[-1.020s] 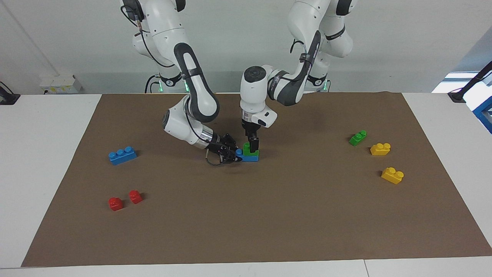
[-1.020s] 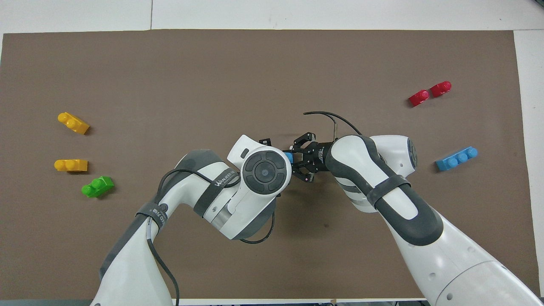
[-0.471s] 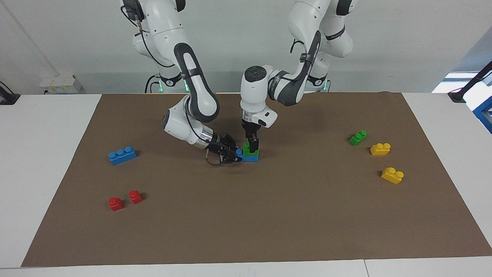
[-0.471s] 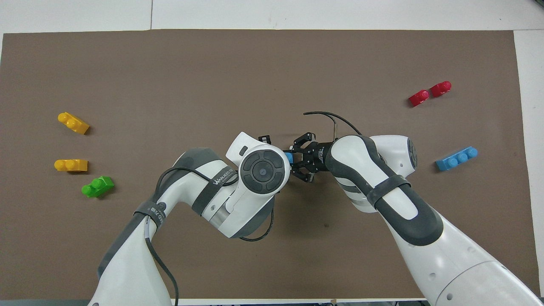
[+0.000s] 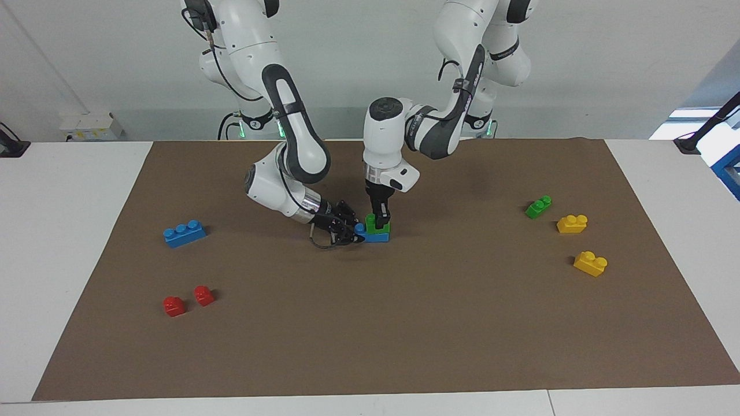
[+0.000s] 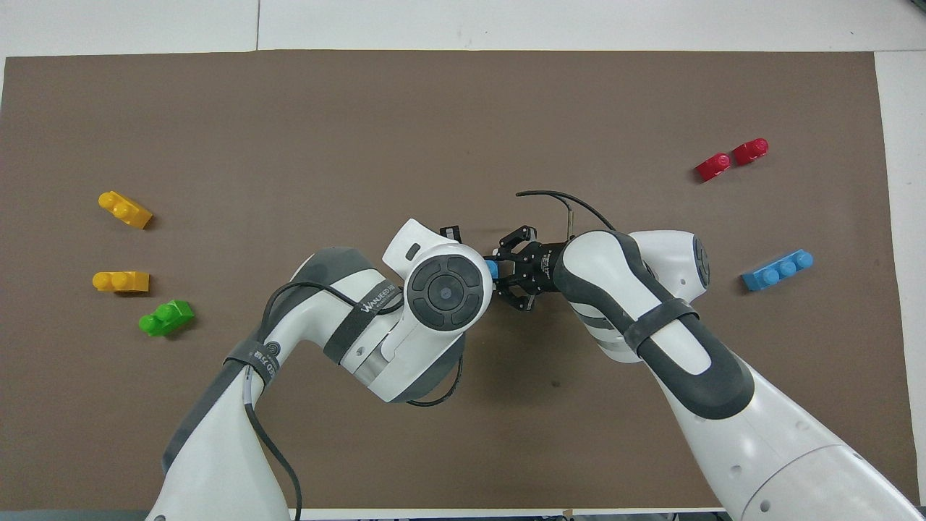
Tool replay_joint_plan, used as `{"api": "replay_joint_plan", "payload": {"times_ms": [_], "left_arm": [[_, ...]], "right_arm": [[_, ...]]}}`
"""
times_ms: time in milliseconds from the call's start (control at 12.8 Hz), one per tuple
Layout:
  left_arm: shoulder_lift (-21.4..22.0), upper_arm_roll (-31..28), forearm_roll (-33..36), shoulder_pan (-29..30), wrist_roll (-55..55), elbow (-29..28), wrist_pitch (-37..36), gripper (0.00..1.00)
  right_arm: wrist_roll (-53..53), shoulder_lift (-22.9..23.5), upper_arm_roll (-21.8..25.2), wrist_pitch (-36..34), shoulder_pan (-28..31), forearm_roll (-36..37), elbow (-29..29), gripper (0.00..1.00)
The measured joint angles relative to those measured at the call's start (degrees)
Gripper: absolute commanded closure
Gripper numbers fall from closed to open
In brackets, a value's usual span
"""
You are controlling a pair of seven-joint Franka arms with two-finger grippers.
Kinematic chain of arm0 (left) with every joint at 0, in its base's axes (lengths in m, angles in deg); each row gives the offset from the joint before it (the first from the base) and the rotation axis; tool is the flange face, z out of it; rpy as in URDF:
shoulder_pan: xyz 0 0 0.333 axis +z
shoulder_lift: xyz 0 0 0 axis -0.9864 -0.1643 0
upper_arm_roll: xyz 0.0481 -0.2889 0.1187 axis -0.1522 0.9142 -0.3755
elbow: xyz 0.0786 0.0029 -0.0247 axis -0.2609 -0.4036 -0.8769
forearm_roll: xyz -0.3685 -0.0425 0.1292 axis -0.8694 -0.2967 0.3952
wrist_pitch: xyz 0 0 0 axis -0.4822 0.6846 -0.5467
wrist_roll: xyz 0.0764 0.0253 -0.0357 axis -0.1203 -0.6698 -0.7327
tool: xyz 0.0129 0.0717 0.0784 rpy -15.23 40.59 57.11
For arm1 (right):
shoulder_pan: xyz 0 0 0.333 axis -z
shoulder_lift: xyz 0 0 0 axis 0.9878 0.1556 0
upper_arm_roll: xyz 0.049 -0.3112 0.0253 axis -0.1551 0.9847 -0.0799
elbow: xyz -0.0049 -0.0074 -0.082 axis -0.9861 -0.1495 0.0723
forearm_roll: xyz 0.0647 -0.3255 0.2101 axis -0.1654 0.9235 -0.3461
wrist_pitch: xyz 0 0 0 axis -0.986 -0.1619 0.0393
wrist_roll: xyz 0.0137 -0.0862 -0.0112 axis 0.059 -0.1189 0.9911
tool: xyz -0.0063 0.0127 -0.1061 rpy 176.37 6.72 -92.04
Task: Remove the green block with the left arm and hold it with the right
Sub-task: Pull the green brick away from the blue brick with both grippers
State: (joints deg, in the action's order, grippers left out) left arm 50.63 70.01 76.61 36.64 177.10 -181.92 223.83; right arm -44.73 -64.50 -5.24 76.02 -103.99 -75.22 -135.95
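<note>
**Green block pinched from above, blue base held from the side**

My left gripper (image 5: 381, 222) comes straight down on the green block (image 5: 376, 224), and its fingers are pressed onto it. The green block sits on top of a blue brick (image 5: 377, 236) in the middle of the brown mat (image 5: 404, 323), so it lies directly under my left gripper and just beside my right one. My right gripper (image 5: 354, 230) reaches in low from the right arm's end of the table and is pinched on the end of the blue brick that points toward it.

The long axis of the blue brick runs along the table, from one arm's end to the other. I judge the next move is a pull upward with the left arm, while the right keeps the base down. The risk is that both bricks lift together.

There are no containers here. Loose on the mat are a second green brick (image 5: 538, 207), two yellow bricks (image 5: 572, 223) (image 5: 590, 263), another blue brick (image 5: 184, 233) and two red bricks (image 5: 173, 305) (image 5: 203, 295)
</note>
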Motion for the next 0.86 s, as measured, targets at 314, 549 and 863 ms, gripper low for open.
{"api": "replay_joint_plan", "payload": {"times_ms": [314,549,863], "left_arm": [[0.01,0.00,0.07,0.02,-0.24,-0.01,0.06,1.00],[1.11,0.08,0.04,0.54,-0.28,0.20,-0.53,1.00],[5.83,-0.06,0.05,2.77,-2.77,0.30,-5.95,1.00]], "right_arm": [[0.00,0.00,0.00,0.04,-0.01,0.00,0.01,1.00],[-0.15,0.01,-0.24,1.52,-0.16,-0.07,0.31,1.00],[-0.24,0.02,-0.24,1.85,-0.16,-0.11,0.26,1.00]]}}
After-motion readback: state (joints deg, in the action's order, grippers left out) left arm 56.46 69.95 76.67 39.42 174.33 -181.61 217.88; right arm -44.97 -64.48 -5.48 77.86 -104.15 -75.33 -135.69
